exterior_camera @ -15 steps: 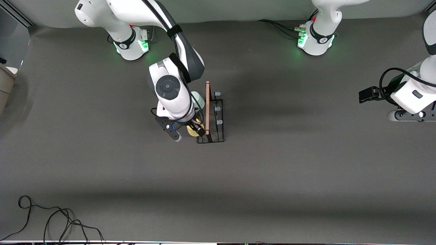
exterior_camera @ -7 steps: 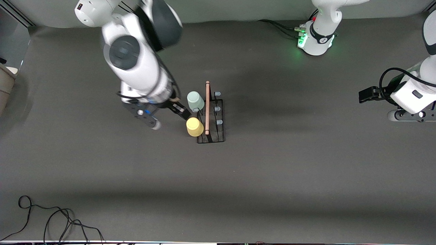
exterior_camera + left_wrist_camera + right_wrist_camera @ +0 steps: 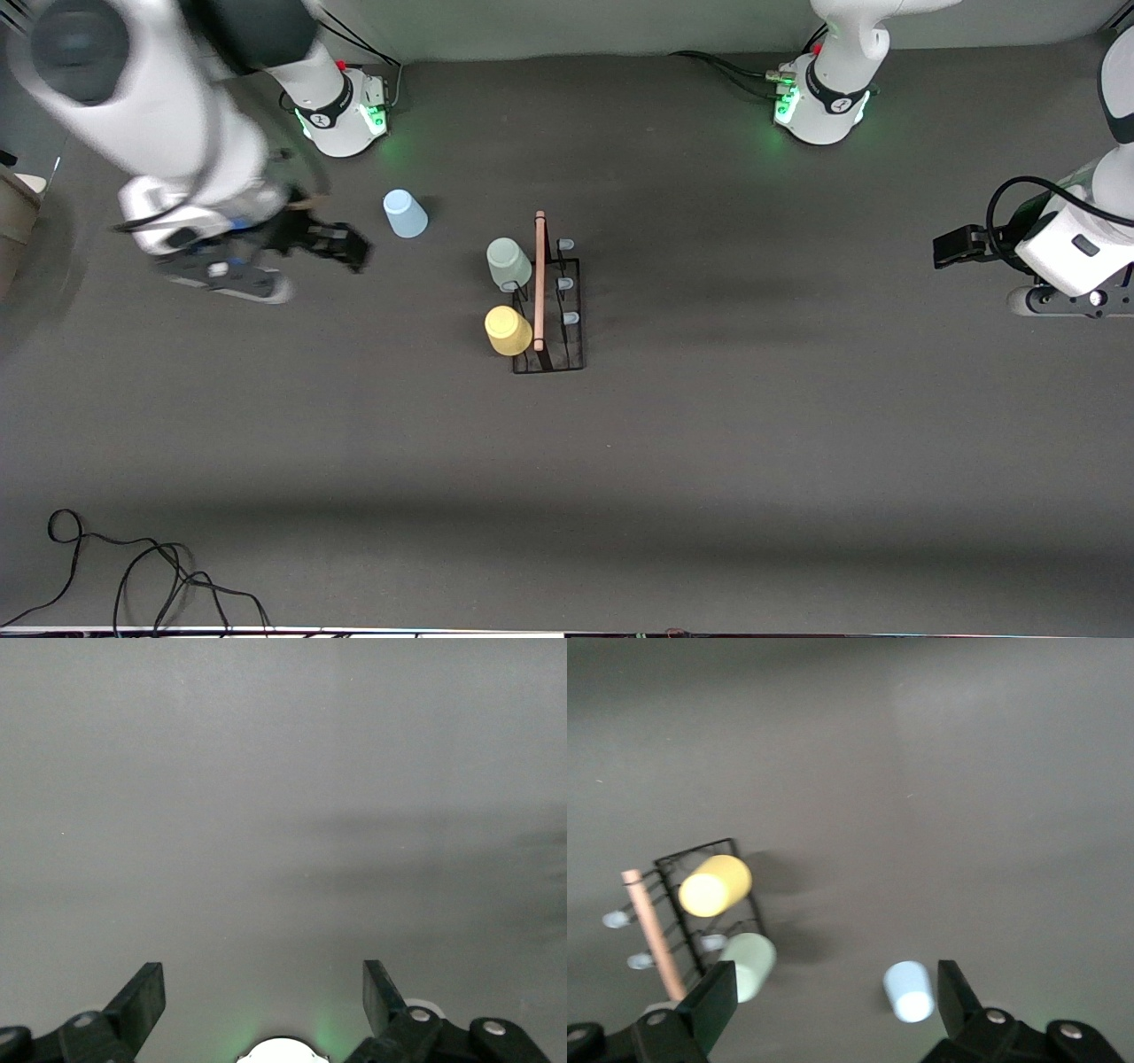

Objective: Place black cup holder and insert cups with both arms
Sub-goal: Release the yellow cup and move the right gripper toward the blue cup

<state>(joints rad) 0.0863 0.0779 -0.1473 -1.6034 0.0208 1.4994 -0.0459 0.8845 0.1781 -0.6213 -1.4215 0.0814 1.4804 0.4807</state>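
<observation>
The black cup holder (image 3: 547, 369) stands mid-table with its wooden rod handle (image 3: 539, 275) on top. The mint cup (image 3: 508, 263) and the yellow cup (image 3: 508, 330) sit upside down on pegs in the row toward the right arm's end; the pegs (image 3: 564, 283) of the second row are bare. The light blue cup (image 3: 404, 213) stands upside down on the table near the right arm's base. My right gripper (image 3: 350, 248) is open and empty, over the table beside the blue cup. Its wrist view shows the yellow cup (image 3: 715, 885), mint cup (image 3: 749, 966) and blue cup (image 3: 908, 990) past the gripper (image 3: 833, 1001). My left gripper (image 3: 955, 248) waits open (image 3: 264, 992) at its end.
A loose black cable (image 3: 133, 567) lies at the table's near edge toward the right arm's end. Cables (image 3: 726, 71) run beside the left arm's base. A pale object (image 3: 13, 213) shows past the table edge at the right arm's end.
My right gripper let go of the yellow cup on its peg and swung away from the holder toward its own end of the table, uncovering the blue cup. The left arm has not moved.
</observation>
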